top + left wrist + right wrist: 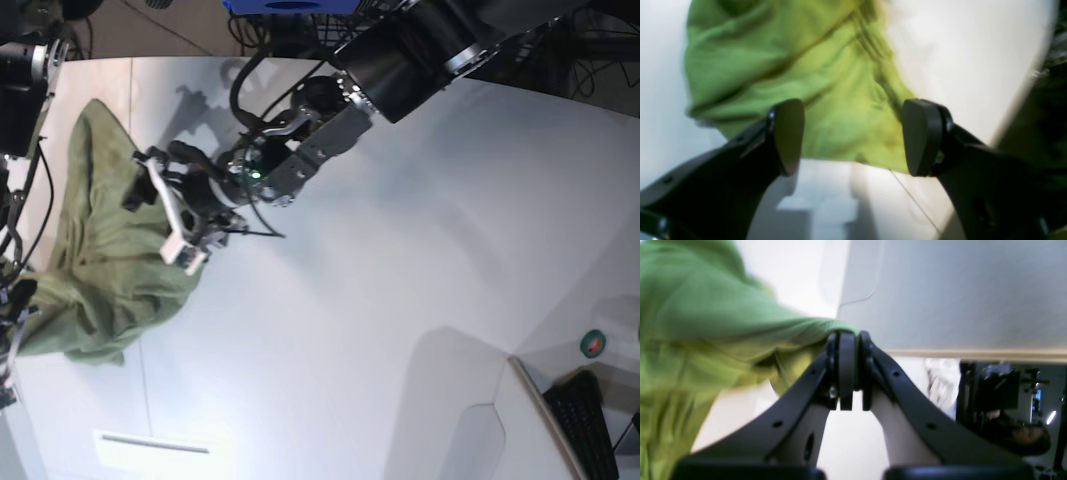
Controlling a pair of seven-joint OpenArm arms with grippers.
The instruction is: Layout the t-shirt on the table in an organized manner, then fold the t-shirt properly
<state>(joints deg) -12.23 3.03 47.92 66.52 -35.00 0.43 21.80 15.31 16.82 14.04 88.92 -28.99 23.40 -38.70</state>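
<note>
The olive-green t-shirt lies crumpled and bunched at the left side of the white table. My left gripper hovers at the shirt's right edge, open and empty. In the left wrist view its jaws stand wide apart over the shirt; that image is blurred. My right gripper is at the far left edge, partly cut off. In the right wrist view it is shut on an edge of the shirt, which stretches from it in a taut fold.
A thin dark seam line crosses the table near the shirt. A raised white panel and a dark keyboard sit at the bottom right. Cables and equipment lie past the table's far edge.
</note>
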